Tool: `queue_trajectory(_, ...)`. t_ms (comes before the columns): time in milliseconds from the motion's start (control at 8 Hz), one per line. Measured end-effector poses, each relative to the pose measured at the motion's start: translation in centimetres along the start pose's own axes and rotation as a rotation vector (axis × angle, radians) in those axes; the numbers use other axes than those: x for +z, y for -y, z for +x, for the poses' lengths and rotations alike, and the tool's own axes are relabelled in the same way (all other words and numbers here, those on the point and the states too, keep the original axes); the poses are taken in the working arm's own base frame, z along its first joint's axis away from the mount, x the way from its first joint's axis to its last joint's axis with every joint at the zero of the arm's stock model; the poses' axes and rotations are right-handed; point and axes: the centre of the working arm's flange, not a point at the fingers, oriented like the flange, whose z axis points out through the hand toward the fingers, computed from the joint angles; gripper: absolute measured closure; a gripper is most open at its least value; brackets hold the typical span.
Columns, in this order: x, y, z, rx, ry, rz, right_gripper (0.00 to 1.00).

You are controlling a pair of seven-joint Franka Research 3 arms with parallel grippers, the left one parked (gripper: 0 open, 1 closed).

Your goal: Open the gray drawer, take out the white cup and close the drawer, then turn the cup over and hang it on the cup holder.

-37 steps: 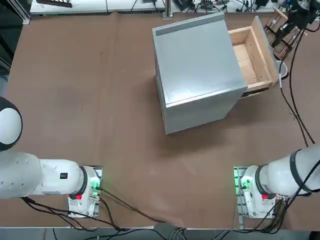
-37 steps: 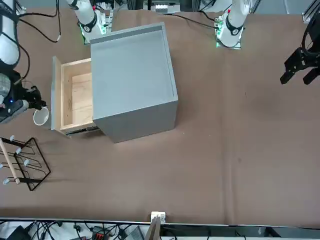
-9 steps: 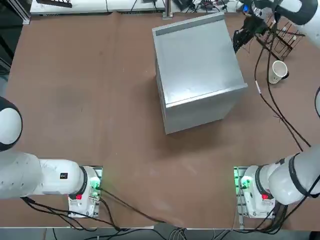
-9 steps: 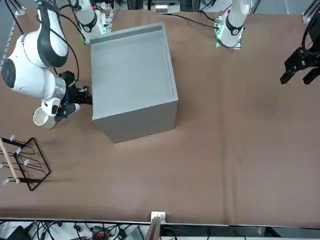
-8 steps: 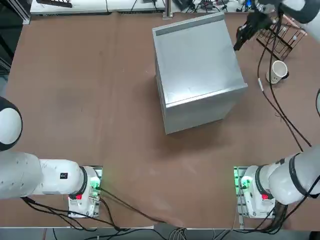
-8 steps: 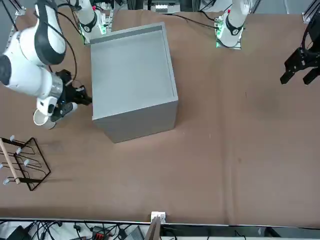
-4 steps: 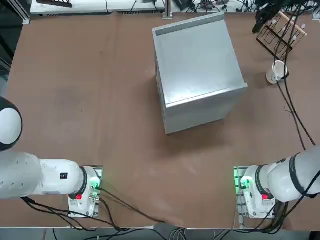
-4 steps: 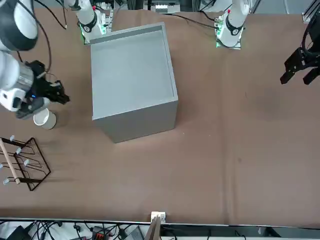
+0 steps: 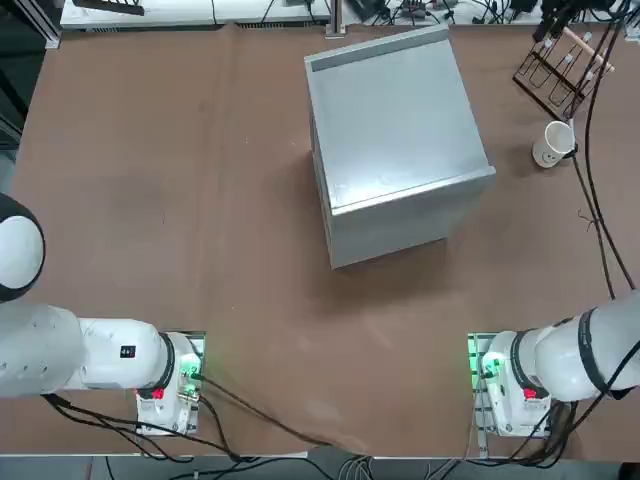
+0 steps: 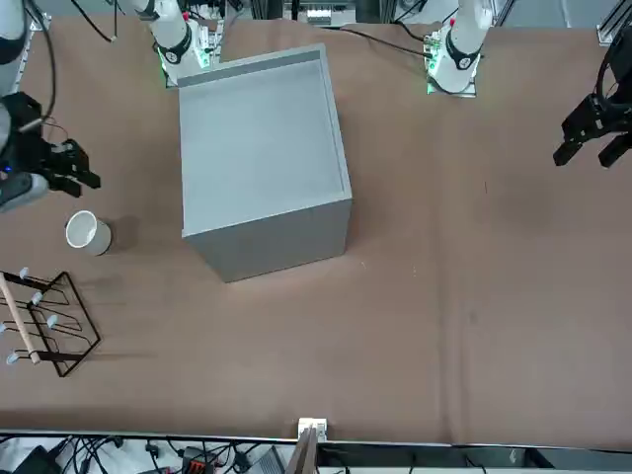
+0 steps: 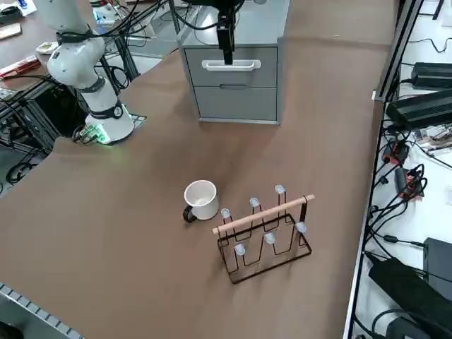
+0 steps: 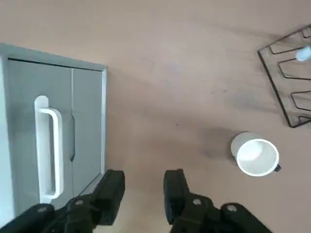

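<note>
The gray drawer [image 11: 229, 66] is pushed flush into its cabinet [image 9: 395, 130], its white handle [image 12: 48, 145] facing the cup side. Beside the cabinet the white cup [image 9: 553, 143] [image 10: 87, 232] [image 11: 201, 200] [image 12: 254, 154] stands upright on the table, mouth up. A little beyond it sits the cup holder [image 9: 563, 70] [image 10: 39, 321] [image 11: 265, 229], with bare pegs. My right gripper [image 12: 143, 177] [image 10: 79, 168] [image 11: 226, 42] hangs in the air between the drawer front and the cup, open, with nothing between its fingers.
The brown table [image 9: 200, 200] stretches wide to the cabinet's other side. The right arm's cable [image 9: 590, 200] trails past the cup. The table edge [image 11: 374, 141] runs close behind the cup holder, with cables and power bricks beyond.
The drawer, open several seconds ago, is shut. Over the last second my right gripper drew back from the drawer front, away from the cabinet, and its fingers spread apart. The cup stayed put.
</note>
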Motion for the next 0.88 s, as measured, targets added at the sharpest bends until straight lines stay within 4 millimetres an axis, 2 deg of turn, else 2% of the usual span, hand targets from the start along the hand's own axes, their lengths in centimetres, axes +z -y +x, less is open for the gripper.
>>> queue_trajectory(500, -0.2, -2.1, -0.7, 0.025, 0.040, -0.111, 0.20)
queue_trajectory(875, 0.5, -5.9, -1.6, 0.094, 0.054, -0.138, 0.15)
